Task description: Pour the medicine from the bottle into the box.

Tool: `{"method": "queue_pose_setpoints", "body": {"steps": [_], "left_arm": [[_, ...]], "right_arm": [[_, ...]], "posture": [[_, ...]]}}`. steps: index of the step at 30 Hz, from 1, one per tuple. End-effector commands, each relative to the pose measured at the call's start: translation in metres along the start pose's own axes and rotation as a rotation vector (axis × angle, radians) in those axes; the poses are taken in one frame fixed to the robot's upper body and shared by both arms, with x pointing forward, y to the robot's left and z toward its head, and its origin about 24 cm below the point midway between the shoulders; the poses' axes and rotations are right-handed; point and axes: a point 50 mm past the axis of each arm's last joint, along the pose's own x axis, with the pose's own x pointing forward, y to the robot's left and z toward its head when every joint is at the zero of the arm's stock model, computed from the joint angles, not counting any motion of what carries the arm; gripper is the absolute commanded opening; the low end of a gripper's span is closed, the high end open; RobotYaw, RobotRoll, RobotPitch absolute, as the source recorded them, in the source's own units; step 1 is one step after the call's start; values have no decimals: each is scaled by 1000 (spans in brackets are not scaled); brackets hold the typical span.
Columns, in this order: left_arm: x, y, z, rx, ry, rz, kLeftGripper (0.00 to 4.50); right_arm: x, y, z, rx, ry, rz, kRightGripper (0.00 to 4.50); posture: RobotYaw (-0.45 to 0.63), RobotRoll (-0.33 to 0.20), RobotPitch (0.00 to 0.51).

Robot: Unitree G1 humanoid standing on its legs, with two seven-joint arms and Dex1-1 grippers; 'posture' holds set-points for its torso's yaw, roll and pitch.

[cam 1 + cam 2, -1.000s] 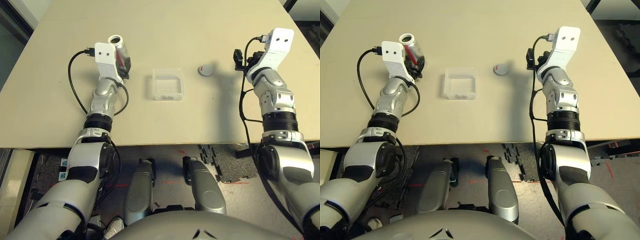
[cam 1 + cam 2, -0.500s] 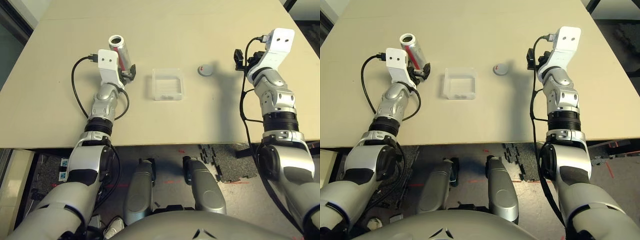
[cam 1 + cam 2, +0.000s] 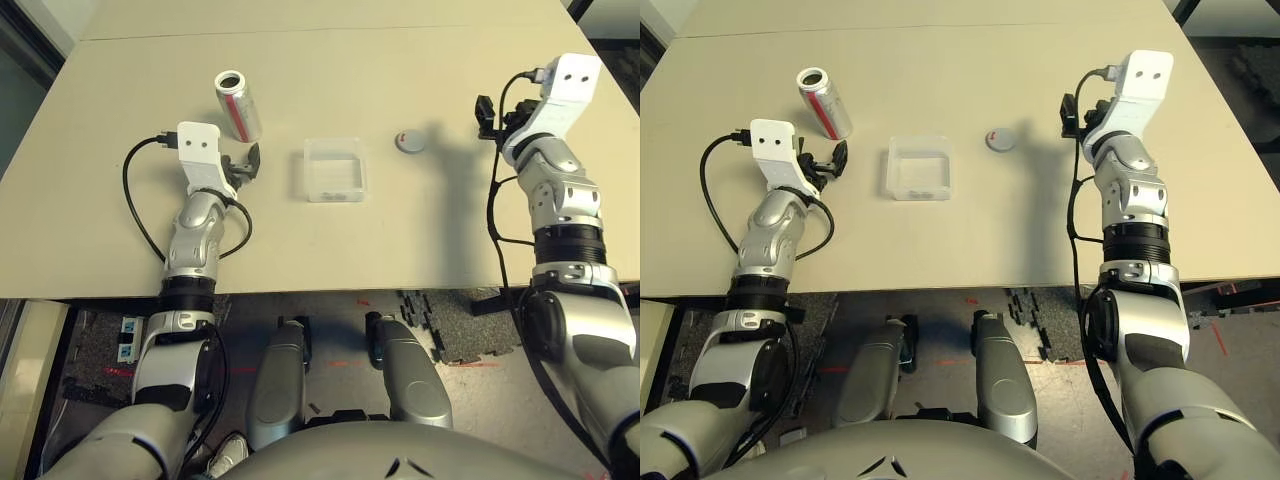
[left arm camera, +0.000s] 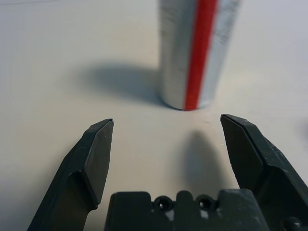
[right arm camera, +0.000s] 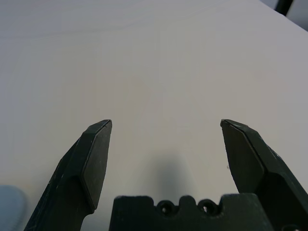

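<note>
Your left gripper (image 4: 166,139) stands with fingers apart and empty, just short of the silver-grey cylindrical bottle with the red stripe (image 3: 238,105), which stands uncapped on the left of the beige table (image 3: 420,230). The right gripper (image 5: 166,139) is likewise spread, holding nothing. The shallow clear plastic box (image 3: 335,169) sits centre, the grey cap disc (image 3: 409,141) to its right. Risk: a careless arm sweep could topple the open bottle.
</note>
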Motion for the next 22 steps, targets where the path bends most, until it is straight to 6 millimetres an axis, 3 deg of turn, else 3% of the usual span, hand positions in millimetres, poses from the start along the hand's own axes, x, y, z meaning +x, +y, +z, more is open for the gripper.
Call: {"method": "queue_pose_setpoints", "body": {"steps": [1,6,11,15,22], "left_arm": [[4,22,23,1,-63,10,4472],[14,52,49,14,-132,59,4472],[17,76,55,-1,-170,157,4472],[3,97,44,-63,-206,337,4472],[-14,108,18,-50,-156,443,4472]], "right_arm": [[-9,-21,-1,-5,-7,-39,4500],[-17,-39,-2,-28,-9,-76,4500],[-23,-54,0,-34,-38,-131,4500],[-27,-67,-1,-46,-47,-179,4500],[-33,-78,-7,-54,-48,-223,4500]], "posture": [[71,0,259],[59,0,281],[58,0,288],[50,0,284],[11,0,277]]}}
